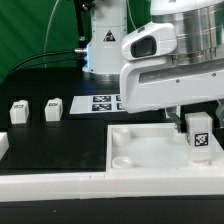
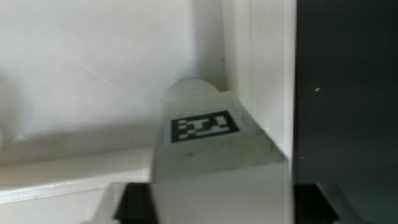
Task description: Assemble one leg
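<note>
My gripper (image 1: 197, 122) is shut on a leg (image 1: 199, 136), a small white block with a black-and-white tag on its face. It holds the leg over the near right corner of the large white tray (image 1: 150, 152). In the wrist view the leg (image 2: 214, 150) fills the space between my dark fingers (image 2: 132, 202), with the tray's wall (image 2: 258, 70) right behind it. Two more legs (image 1: 18, 110) (image 1: 52, 108) stand on the black table at the exterior view's left.
The marker board (image 1: 100, 103) lies flat behind the tray. A white rail (image 1: 60, 185) runs along the table's front edge. A white part (image 1: 3, 146) sits at the far left edge. The arm's base (image 1: 105, 45) stands at the back.
</note>
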